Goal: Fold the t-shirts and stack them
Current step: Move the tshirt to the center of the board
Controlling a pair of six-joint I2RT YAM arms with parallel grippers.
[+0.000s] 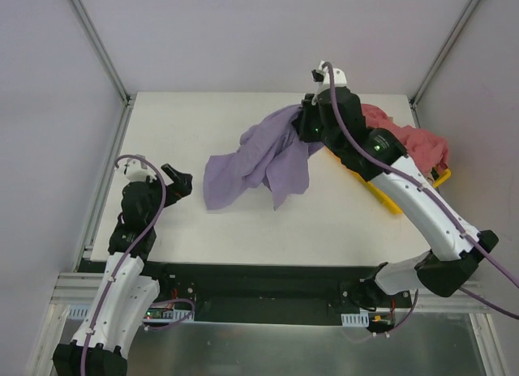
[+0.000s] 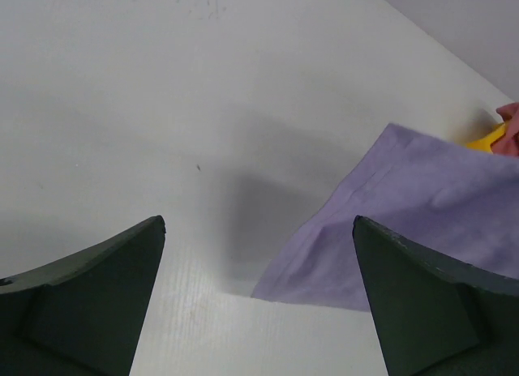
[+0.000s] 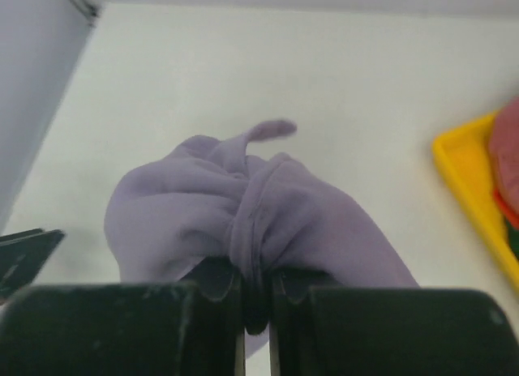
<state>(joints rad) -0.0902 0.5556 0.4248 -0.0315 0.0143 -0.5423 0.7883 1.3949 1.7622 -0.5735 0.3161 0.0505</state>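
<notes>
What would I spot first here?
The purple shirt sprawls across the middle of the table, one bunch pinched in the right gripper. Pink shirts are heaped in a yellow tray at the right edge. The left gripper is open, near left.

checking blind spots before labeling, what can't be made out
Top view: right gripper tips, hidden under its wrist and the lavender shirt.
Top view: number of pink-red shirts, pile partly behind the right arm.
Right wrist view: yellow tray, blurred and cut by the right edge.

lavender t-shirt (image 1: 253, 159): crumpled, mid-table | pink-red t-shirts (image 1: 418, 141): heaped, far right
</notes>
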